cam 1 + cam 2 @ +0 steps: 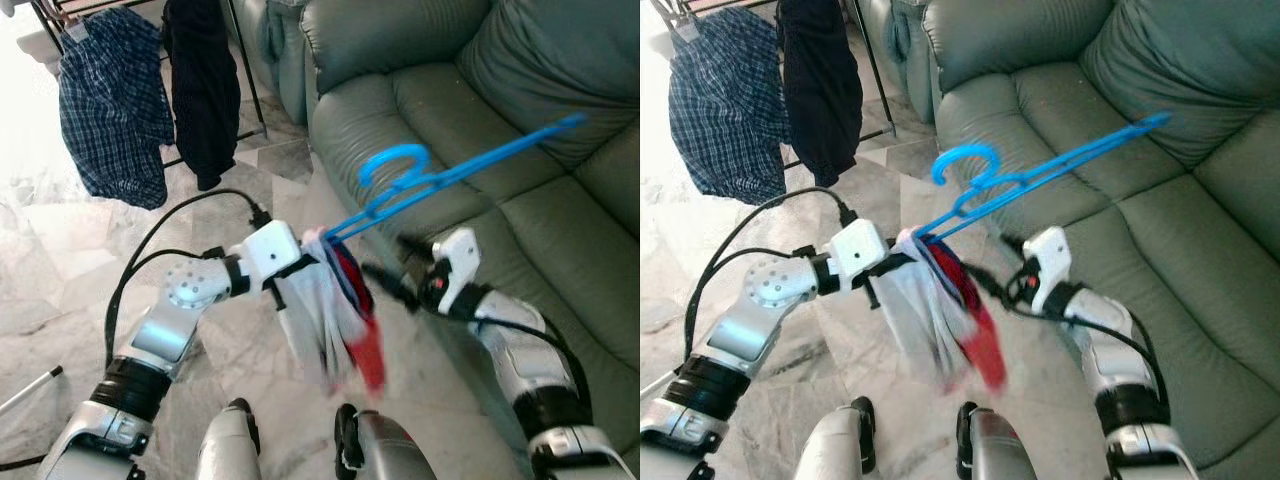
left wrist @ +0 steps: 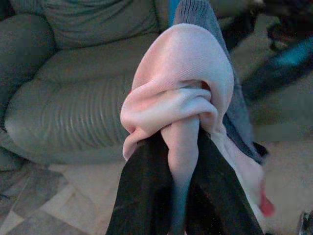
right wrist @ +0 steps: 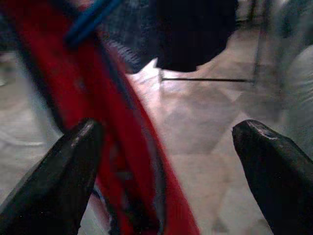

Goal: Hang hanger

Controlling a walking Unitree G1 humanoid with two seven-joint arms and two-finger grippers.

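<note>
A blue plastic hanger [image 1: 440, 180] sticks up and to the right over the sofa, hook [image 1: 392, 165] near its middle. A white, red and grey garment [image 1: 335, 315] hangs bunched from its lower end. My left gripper [image 1: 305, 255] is shut on that bunched cloth [image 2: 183, 117] and the hanger end. My right gripper [image 1: 385, 270] is open just right of the garment, its fingers [image 3: 63, 166] spread with the red cloth [image 3: 122, 147] beside one of them.
A grey-green leather sofa [image 1: 480, 120] fills the right side. A clothes rack at the back left carries a blue checked shirt [image 1: 115, 105] and a dark garment [image 1: 200, 85]. Marble floor [image 1: 60, 260] lies to the left. A white stick [image 1: 30, 388] lies by the left edge.
</note>
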